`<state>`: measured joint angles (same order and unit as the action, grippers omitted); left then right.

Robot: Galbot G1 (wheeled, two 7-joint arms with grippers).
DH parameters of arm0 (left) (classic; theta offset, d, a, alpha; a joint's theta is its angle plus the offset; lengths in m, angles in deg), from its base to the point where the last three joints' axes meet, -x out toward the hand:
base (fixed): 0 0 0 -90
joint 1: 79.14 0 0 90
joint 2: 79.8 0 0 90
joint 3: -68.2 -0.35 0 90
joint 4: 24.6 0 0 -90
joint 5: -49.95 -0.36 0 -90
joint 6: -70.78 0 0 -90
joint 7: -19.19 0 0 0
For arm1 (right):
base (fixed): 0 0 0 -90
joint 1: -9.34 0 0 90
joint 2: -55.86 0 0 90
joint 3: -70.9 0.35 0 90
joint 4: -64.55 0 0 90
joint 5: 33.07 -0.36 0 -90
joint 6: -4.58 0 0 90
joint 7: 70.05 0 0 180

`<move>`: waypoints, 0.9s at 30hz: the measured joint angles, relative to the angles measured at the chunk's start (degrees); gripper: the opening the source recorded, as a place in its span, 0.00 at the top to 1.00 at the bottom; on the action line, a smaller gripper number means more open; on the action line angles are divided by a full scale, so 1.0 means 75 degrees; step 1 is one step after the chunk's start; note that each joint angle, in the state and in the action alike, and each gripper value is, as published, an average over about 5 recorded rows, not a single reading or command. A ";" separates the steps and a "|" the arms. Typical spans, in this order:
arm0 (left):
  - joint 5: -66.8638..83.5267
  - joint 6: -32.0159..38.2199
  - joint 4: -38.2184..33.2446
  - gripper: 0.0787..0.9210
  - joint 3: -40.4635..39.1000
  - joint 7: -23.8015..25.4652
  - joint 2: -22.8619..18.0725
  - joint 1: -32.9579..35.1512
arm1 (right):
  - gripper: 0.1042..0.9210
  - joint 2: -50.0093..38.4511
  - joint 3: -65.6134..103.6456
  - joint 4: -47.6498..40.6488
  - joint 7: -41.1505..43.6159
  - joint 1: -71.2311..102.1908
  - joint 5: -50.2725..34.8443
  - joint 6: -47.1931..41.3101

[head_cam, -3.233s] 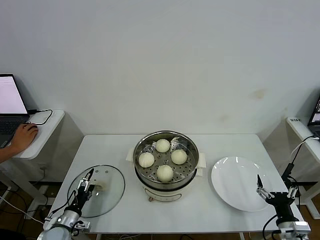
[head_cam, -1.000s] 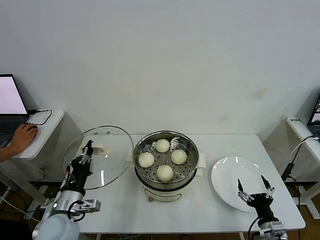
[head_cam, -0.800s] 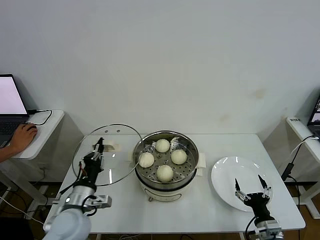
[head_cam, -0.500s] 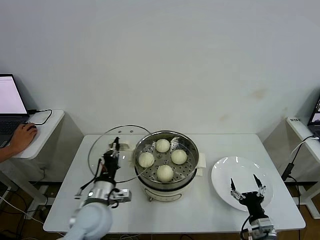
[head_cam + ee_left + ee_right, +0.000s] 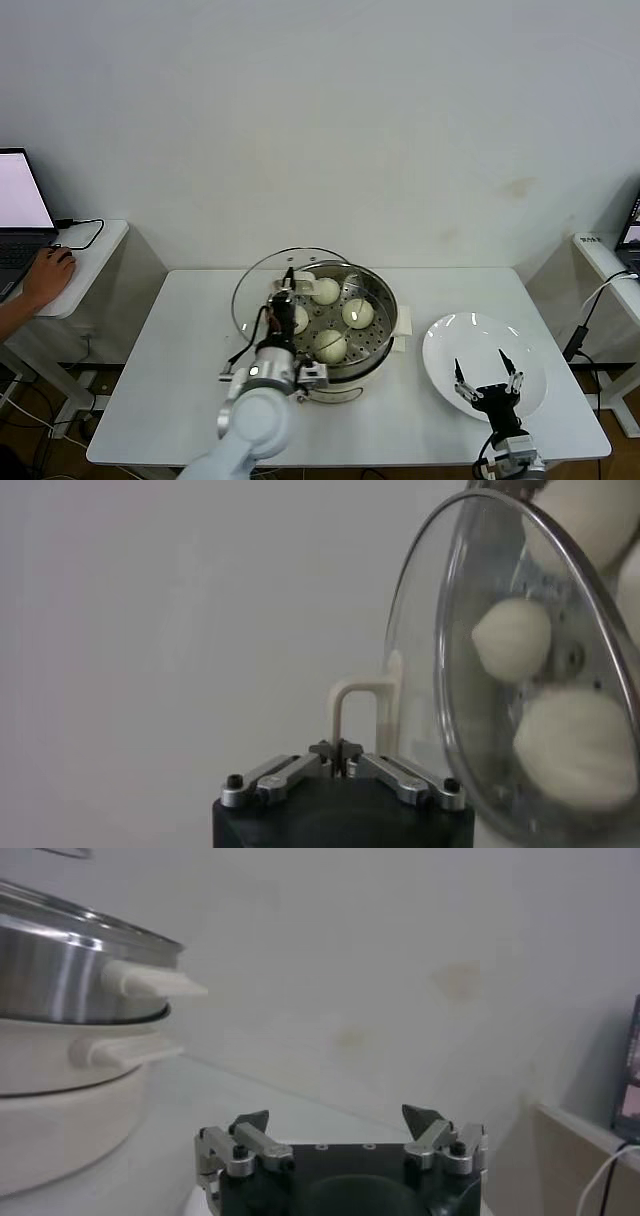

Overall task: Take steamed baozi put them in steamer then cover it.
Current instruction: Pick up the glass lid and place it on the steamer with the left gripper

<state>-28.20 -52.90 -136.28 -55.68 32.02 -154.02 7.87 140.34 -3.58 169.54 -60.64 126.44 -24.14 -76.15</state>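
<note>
- Head view: your left gripper (image 5: 286, 290) is over the far-left edge of the steamer (image 5: 372, 345), clamped tight on the white handle of the cover (image 5: 262, 272).
- You've got the cover in the air, tilted, its metal rim overlapping the steamer's left side and reaching out over the table (image 5: 180, 380) beyond it. It is not seated on the pot.
- Through and beside the glass you can count four steamed baozi (image 5: 358, 313) on the perforated tray, all inside the steamer.
- From the left wrist view, the fingers (image 5: 300, 772) meet at the foot of the white bar handle (image 5: 358, 705), and the cover (image 5: 470, 600) stands almost edge-on beside them, with the buns (image 5: 512, 640) showing through the glass.
- The steamer sits mid-table on its white base, with white side handles sticking out.
- Your right gripper (image 5: 489, 378) is parked low at the near edge of the table, over the white plate (image 5: 470, 345), jaws spread wide and holding nothing.
- Right wrist view backs that up: both fingertips (image 5: 250, 1122) stand far apart, with the steamer (image 5: 60, 963) and its white base well off to one side.
- Off to the far left, a person's hand (image 5: 42, 278) rests by a laptop (image 5: 18, 205) on a side table (image 5: 95, 255).
</note>
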 measured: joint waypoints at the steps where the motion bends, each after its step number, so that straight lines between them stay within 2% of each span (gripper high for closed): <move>1: -0.0091 -0.0009 0.0053 0.95 -0.0055 0.0049 -0.0088 -0.0027 | 0.12 0.0005 -0.0006 0.0000 0.0001 0.0004 0.0015 0.0003; 14: -0.1042 -0.0039 0.0554 0.95 -0.0524 0.0355 -0.0969 -0.0105 | 0.12 0.0030 -0.0105 -0.0049 0.0014 0.0028 0.0133 0.0035; 27: -0.1569 0.0062 0.0894 0.95 -0.0533 0.0395 -0.1305 -0.0033 | 0.12 -0.0005 -0.0112 -0.0119 0.0027 0.0036 0.0146 0.0072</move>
<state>-39.96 -52.44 -129.58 -59.69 34.99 -163.81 7.62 140.30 -4.41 168.65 -60.44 126.72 -23.05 -75.62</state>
